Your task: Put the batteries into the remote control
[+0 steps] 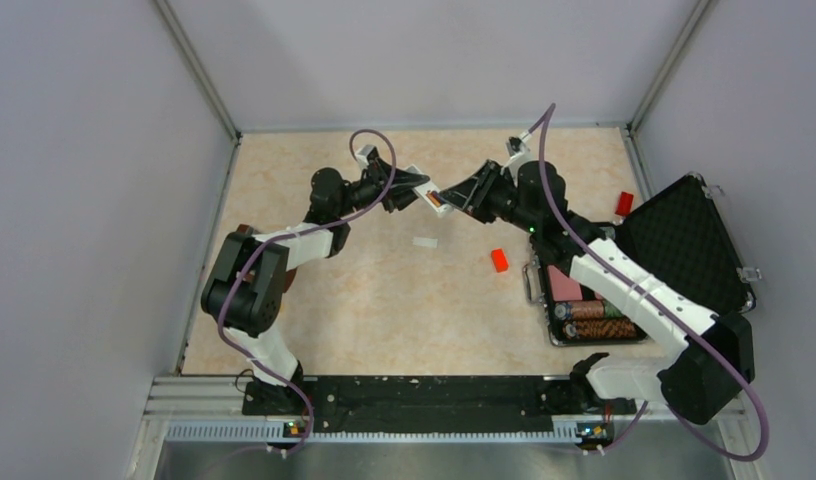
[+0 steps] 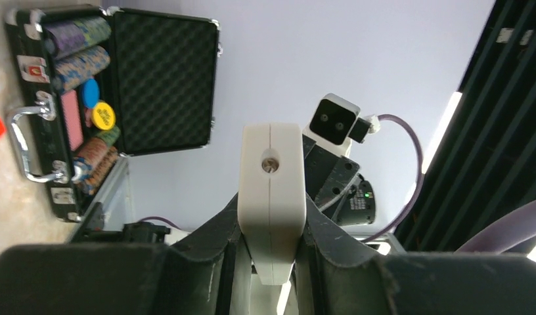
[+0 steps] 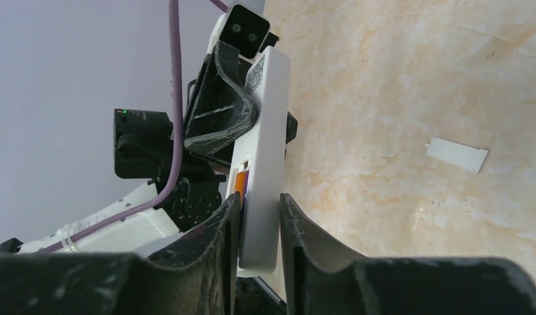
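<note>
The remote control (image 1: pixel 421 188) is held off the table between both arms at the back middle. My left gripper (image 2: pixel 272 226) is shut on one end of its white body (image 2: pixel 272 184). My right gripper (image 3: pixel 255 210) is opening its jaws around the other end (image 3: pixel 265 131). In the open compartment, right by the right gripper's left finger, sit the batteries: an orange-brown one (image 3: pixel 239 179) with a sliver of dark purple one (image 3: pixel 246 177) beside it. From above, the orange spot (image 1: pixel 436 203) shows between the two grippers.
A small loose white plate (image 1: pixel 425 242) lies on the table below the grippers, also in the right wrist view as the plate (image 3: pixel 457 154). A red block (image 1: pixel 499 260) lies to its right. An open black case (image 1: pixel 674 240) with poker chips stands at the right.
</note>
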`<state>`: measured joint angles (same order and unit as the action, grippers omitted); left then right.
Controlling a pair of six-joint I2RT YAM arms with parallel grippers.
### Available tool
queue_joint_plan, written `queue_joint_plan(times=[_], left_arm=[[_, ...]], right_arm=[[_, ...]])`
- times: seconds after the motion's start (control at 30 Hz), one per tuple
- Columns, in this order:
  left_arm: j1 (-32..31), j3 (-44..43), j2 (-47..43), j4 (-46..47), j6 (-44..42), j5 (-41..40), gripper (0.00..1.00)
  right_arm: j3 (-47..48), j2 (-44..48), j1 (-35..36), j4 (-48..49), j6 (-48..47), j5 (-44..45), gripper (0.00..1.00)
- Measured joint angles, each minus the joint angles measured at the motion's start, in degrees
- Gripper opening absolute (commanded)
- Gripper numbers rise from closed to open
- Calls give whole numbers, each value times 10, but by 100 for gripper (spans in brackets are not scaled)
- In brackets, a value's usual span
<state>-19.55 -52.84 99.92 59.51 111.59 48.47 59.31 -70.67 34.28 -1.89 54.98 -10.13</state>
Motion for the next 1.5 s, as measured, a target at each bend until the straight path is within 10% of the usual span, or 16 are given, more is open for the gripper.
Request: queue_joint_plan(times=[0.4, 0.67, 1.03, 1.5], left_arm=[[-1, -44, -44, -189, -251, 31, 0], [0, -52, -49, -209, -298, 53, 0], [3, -52, -49, -223, -314, 57, 0], [98, -1, -119, -493, -587, -43, 0]], right_arm=[[7, -17, -3, -49, -30, -26, 46], [7, -20, -8, -55, -34, -47, 20], [7, -24, -16, -48, -26, -66, 60], [32, -91, -66, -87, -128, -47, 45]])
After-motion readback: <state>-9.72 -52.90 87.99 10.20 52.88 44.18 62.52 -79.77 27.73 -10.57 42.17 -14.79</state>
